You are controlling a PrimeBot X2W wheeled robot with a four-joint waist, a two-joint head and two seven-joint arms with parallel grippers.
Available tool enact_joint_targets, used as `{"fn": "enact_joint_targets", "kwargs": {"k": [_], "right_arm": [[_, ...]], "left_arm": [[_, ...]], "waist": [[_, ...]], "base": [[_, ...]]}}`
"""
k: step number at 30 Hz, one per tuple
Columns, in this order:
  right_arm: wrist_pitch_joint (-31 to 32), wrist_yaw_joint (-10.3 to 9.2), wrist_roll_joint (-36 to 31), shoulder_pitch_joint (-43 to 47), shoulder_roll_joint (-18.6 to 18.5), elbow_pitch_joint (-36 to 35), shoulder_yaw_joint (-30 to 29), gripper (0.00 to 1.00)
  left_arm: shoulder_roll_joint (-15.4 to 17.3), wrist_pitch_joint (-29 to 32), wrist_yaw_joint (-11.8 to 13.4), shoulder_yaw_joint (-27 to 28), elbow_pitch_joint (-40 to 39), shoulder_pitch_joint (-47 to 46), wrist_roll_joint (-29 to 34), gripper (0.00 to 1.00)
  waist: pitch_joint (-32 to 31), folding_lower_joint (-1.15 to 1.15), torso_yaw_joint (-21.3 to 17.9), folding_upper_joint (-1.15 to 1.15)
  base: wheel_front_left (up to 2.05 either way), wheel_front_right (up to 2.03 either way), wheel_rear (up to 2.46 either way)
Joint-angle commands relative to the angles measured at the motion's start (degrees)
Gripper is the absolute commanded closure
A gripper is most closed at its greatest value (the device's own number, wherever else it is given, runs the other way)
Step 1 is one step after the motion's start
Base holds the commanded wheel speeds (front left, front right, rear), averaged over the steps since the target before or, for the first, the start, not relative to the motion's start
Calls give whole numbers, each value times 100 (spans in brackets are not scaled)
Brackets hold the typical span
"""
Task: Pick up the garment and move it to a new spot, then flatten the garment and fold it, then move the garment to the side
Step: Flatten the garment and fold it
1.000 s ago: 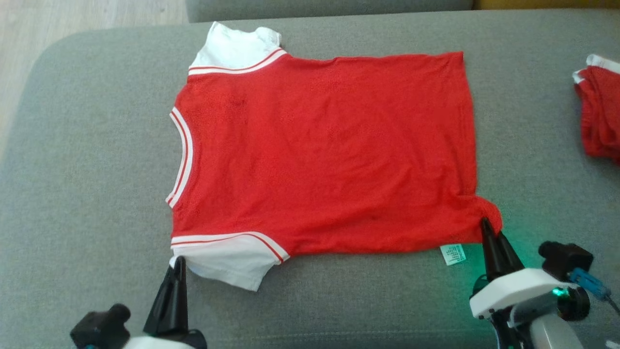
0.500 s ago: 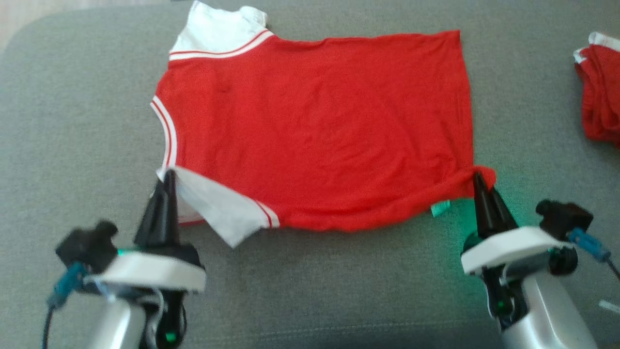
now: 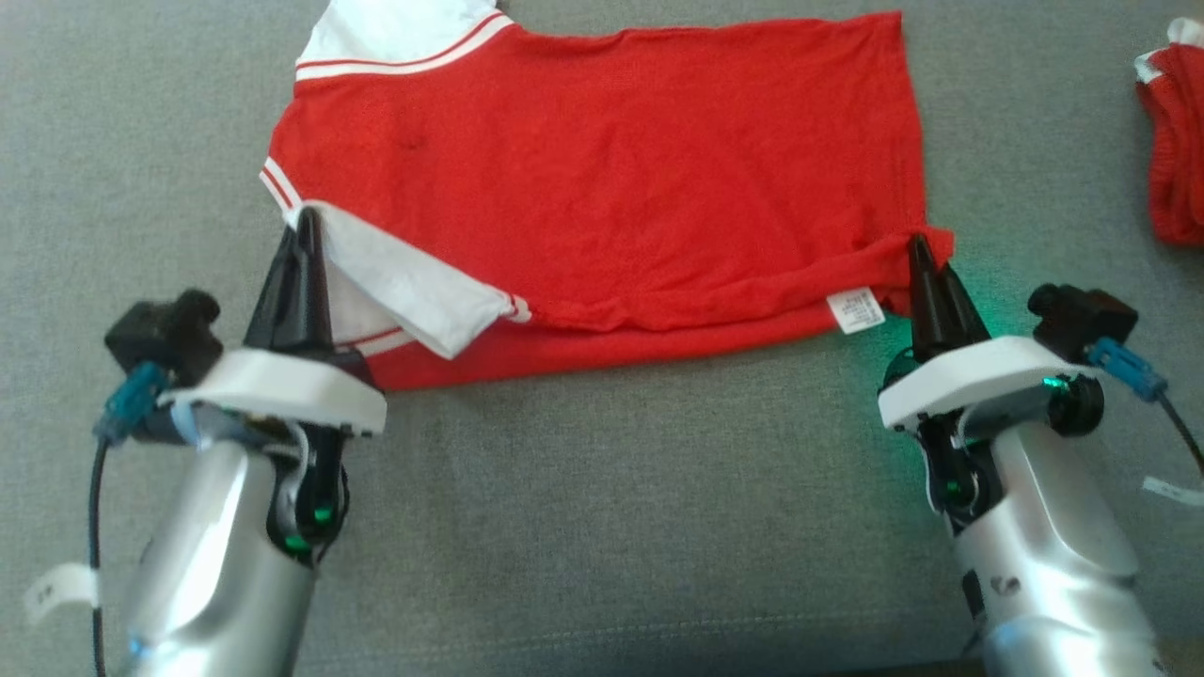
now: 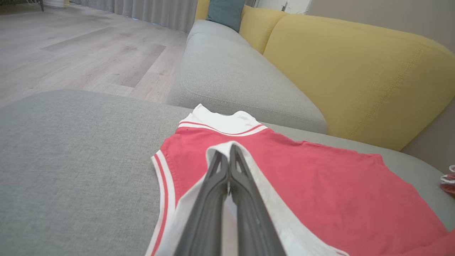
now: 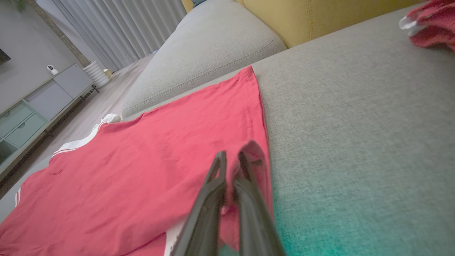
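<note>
Head view is showing a red shirt (image 3: 611, 160) lying spread on the grey sofa (image 3: 611, 527), collar toward the robot's left and hem toward its right. The left gripper (image 3: 306, 218) is clenching the shirt by its near white sleeve (image 3: 414, 291), and the sleeve is lying turned over onto the red body. The right gripper (image 3: 917, 243) is pinching the near hem corner, which is bunching up around its fingertips. Between the two grippers the shirt's near edge is lying doubled over in a wrinkled ridge, with a white label (image 3: 854, 310) showing just beside the right gripper. The far sleeve (image 3: 395, 33) is lying flat at the top edge. A second garment (image 3: 1171, 160), red with white trim, is sitting crumpled well apart on the right.

Left wrist view is showing the left gripper (image 4: 228, 151) closed on white cloth, with a yellow backrest (image 4: 355, 71) and wooden floor (image 4: 71, 53) beyond. Right wrist view is showing the right gripper (image 5: 231, 156) closed on a fold of red cloth.
</note>
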Motion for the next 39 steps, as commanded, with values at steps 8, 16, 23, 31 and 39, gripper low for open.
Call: {"fn": "enact_joint_targets", "kwargs": {"k": [8, 16, 23, 31, 39], "right_arm": [[-235, -5, 143, -686, -17, 469, 246, 0], [-403, -5, 248, -1104, -17, 746, 244, 0], [-551, -5, -124, -1273, -17, 775, -158, 0], [-595, -5, -669, -681, -17, 21, -423, 0], [-336, -5, -690, 113, -17, -1021, -376, 0]], "left_arm": [[-40, -71, -118, 577, 500, -646, 260, 26], [-207, -72, -285, 864, 463, -589, 437, 0], [-311, -73, -482, 1027, 197, -37, 414, 0], [-115, 586, -447, 1054, -266, 847, 207, 0], [54, 1801, -20, 1069, -809, 1313, 109, 0]], "waist": [[187, 0, -26, 0], [186, 0, 4, 0], [-21, 0, 71, 0], [-214, 0, 95, 0], [-247, 0, 6, 0]], "base": [[0, 0, 0], [0, 0, 0], [0, 0, 0], [0, 0, 0], [0, 0, 0]]}}
